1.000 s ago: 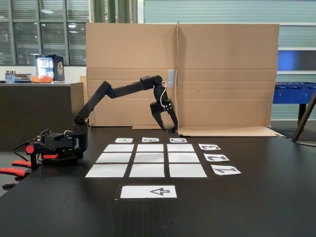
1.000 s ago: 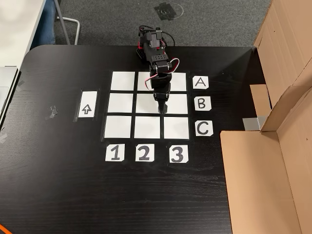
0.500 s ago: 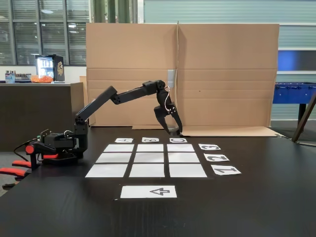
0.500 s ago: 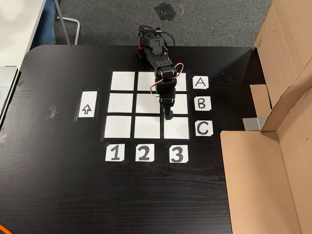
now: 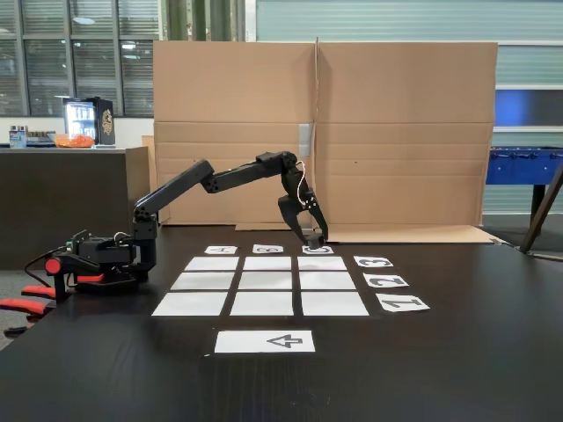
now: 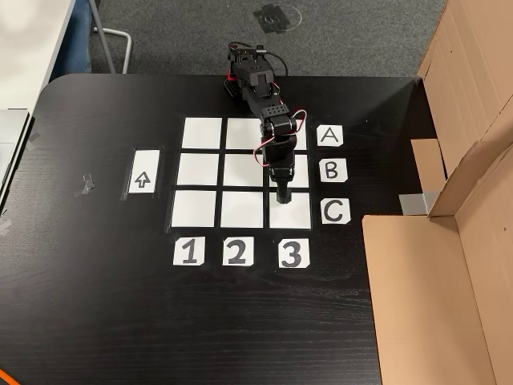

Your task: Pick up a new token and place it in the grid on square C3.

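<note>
End effector hangs over square C3's inner edge.

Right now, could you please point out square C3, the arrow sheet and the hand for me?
square C3 (image 6: pixel 295 215): fixed view from above, bare lower-right part.
arrow sheet (image 6: pixel 142 180): same view, on the printed arrow.
hand (image 6: pixel 282 197): same view, between its fingertips.

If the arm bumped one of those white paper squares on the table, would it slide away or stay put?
Hard to be sure. The square C3 looks like thin, flat paper on the smooth black table, so probably light and floppy. The gripper hangs over its edge; a grazing fingertip might curl or shift it. Whether it is fastened down cannot be told.
</note>
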